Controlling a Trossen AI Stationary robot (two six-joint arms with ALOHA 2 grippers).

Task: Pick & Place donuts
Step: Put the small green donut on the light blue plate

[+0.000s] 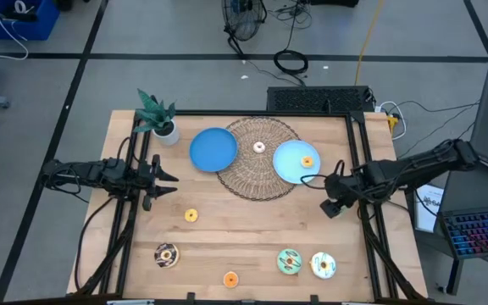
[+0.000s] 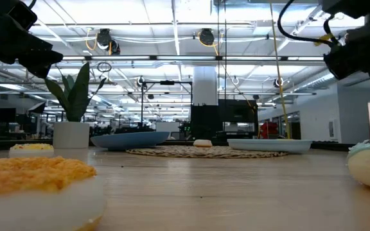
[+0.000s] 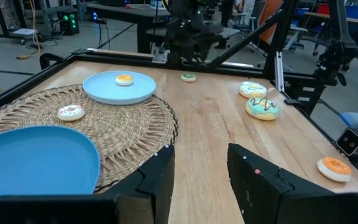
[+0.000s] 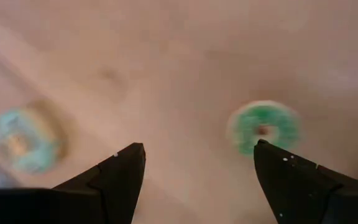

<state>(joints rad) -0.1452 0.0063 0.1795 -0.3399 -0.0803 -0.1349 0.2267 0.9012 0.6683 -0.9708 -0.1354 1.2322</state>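
My right gripper (image 1: 332, 202) is open and empty, pointing down over the table's right part. In its wrist view (image 4: 197, 168) a tiny green donut (image 4: 265, 127) lies on the wood below, nearer one finger. The donut also shows in the left wrist view (image 3: 189, 77). My left gripper (image 1: 168, 180) is open and empty near the left edge, pointing level toward the right (image 3: 201, 168). An orange donut (image 1: 307, 162) lies on the light blue plate (image 1: 288, 161). A pink-white donut (image 1: 259, 146) lies on the wicker mat (image 1: 244, 182).
A second blue plate (image 1: 213, 149) lies on the mat's left part, and a potted plant (image 1: 161, 119) stands at the far left. On the wood lie a yellow donut (image 1: 191, 215), a chocolate donut (image 1: 167, 254), an orange donut (image 1: 230, 278), a green-frosted donut (image 1: 289, 261) and a white-frosted donut (image 1: 323, 265).
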